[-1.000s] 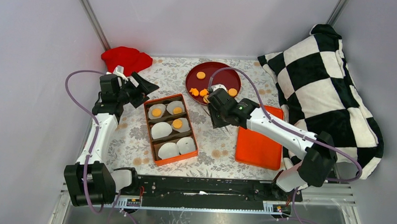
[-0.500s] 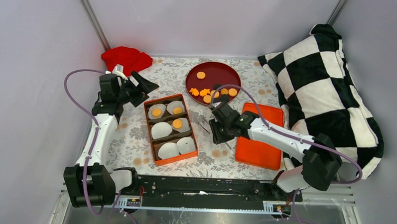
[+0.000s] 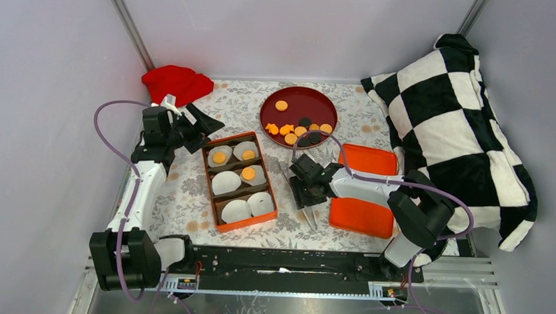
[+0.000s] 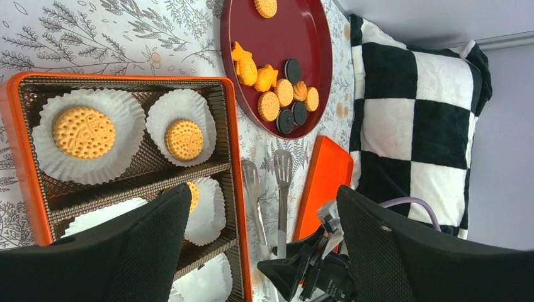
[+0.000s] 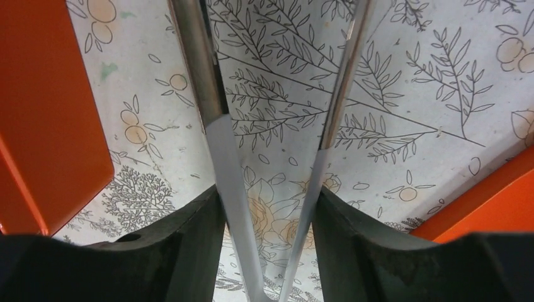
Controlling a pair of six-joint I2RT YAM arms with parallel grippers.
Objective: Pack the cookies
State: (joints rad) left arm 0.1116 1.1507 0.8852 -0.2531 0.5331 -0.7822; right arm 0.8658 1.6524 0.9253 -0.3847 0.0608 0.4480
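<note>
on the dark red plate point(image 3: 319, 106) at the far middle of the table point(image 3: 183, 202): the cookies point(image 3: 295, 129), small flat round discs, mostly orange with dotted faces, a few black, bunched near the plate's front rim, one orange lying alone farther back. three more orange ones seated in white paper cups point(image 3: 225, 182) inside the orange box point(image 3: 205, 170), two in the far row, one in the middle row. none touching the right gripper point(image 3: 305, 191), set low between box and orange lid point(image 3: 360, 216), nearer than the plate. clamped there on metal tongs point(image 3: 308, 215), one finger outside each steel arm, spatula ends aimed toward the plate. left gripper point(image 3: 205, 121) hovering by the box's far left corner, fingers spread wide, holding nothing, apart from every cookie.
</note>
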